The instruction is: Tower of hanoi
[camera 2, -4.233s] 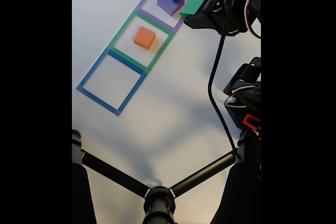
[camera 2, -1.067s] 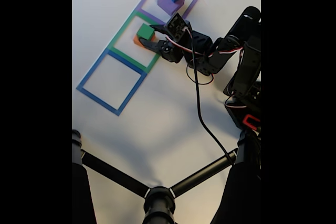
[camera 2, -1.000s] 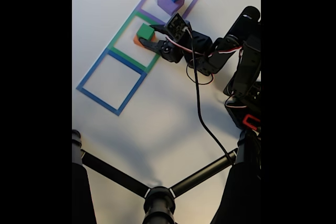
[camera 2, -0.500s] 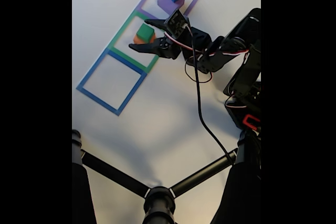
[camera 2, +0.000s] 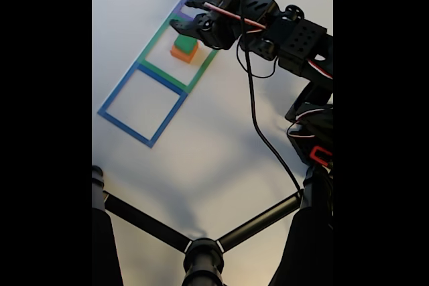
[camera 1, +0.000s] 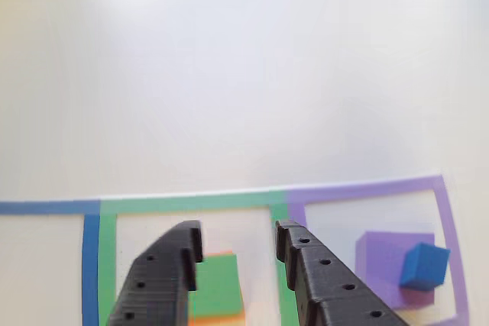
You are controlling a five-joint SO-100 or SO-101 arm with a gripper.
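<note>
In the other view, a green block (camera 1: 216, 284) sits on top of an orange block (camera 1: 218, 318) inside the green square outline (camera 1: 191, 204). My gripper (camera 1: 237, 233) hovers above them, open, with nothing between its black fingers (camera 1: 306, 265). To the right, a small blue cube (camera 1: 424, 265) rests on a purple block (camera 1: 382, 253) inside the purple outline (camera 1: 367, 188). In the fixed view, the gripper (camera 2: 182, 13) is raised above the far side of the green outline (camera 2: 155, 38), apart from the green block (camera 2: 184, 43) and the orange block (camera 2: 183, 53). The arm hides the purple block there.
An empty blue square outline (camera 2: 119, 88) lies beside the green one, and its edge (camera 1: 92, 265) shows in the other view. A black cable (camera 2: 258, 132) hangs from the arm. The arm's base (camera 2: 315, 125) stands at the right, and black tripod legs (camera 2: 201, 252) cross the bottom.
The gripper carried the green block onto the orange block, opened, let go, then rose and pulled back toward the purple square.
</note>
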